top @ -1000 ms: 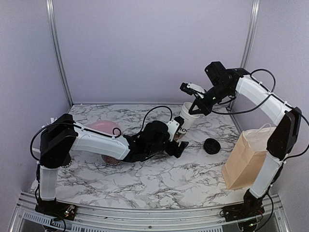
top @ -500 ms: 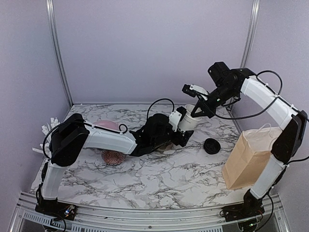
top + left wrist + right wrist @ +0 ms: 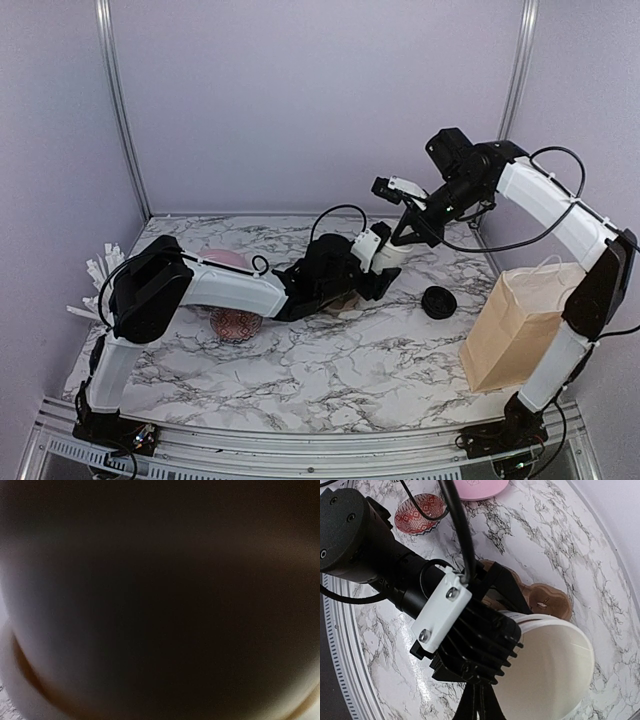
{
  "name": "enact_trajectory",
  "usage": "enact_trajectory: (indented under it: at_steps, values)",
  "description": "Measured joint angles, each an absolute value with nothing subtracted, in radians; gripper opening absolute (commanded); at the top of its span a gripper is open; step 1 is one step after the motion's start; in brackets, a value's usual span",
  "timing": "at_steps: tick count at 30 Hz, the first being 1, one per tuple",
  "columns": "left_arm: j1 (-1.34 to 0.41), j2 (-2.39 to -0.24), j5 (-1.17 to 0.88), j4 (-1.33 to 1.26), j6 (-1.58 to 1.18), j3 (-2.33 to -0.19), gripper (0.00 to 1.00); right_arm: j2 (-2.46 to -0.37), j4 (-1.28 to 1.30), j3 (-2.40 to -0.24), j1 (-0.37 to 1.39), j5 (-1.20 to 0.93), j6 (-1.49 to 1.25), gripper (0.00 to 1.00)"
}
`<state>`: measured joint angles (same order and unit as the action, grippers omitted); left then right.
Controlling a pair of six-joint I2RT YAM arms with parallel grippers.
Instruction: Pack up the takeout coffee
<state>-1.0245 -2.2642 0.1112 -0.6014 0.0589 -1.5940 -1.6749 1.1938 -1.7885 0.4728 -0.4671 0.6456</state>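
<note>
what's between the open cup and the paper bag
Only the black lid, lying flat on the table between the cup and the paper bag. A lifted cup should clear it. Nothing else visible stands there.

The white tapered paper cup (image 3: 390, 254) was held up by a gripper above the far middle of the marble-patterned table (image 3: 330, 375), at the brown moulded-pulp tray (image 3: 547, 600). The round black plastic lid (image 3: 437, 301) lay to its right. Nearer and further right stood the brown paper bag (image 3: 510, 325). On the left, the pink round plate (image 3: 225, 260) lay behind the red patterned bowl (image 3: 237, 324), with the white straws (image 3: 98, 272) at the left edge.
</note>
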Motion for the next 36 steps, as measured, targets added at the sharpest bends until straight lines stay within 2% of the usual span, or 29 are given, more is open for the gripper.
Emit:
enact_trajectory:
  at_steps: [22, 27, 33, 36]
  values:
    - [-1.032, -2.204, 0.086, -0.741, 0.081, -1.509, 0.74, -1.666, 1.294, -1.888, 0.381, -0.624, 0.702, 0.00]
    - [-1.036, -2.187, 0.088, -0.755, 0.086, -1.475, 0.79, -1.666, 1.311, -1.902, 0.379, -0.619, 0.727, 0.00]
    - [-1.014, -2.185, 0.109, -0.667, 0.087, -1.393, 0.76, -1.616, 1.317, -1.986, 0.334, -0.634, 0.750, 0.00]
    - [-1.005, -2.186, 0.120, -0.641, 0.087, -1.384, 0.84, -1.592, 1.318, -1.993, 0.331, -0.646, 0.758, 0.00]
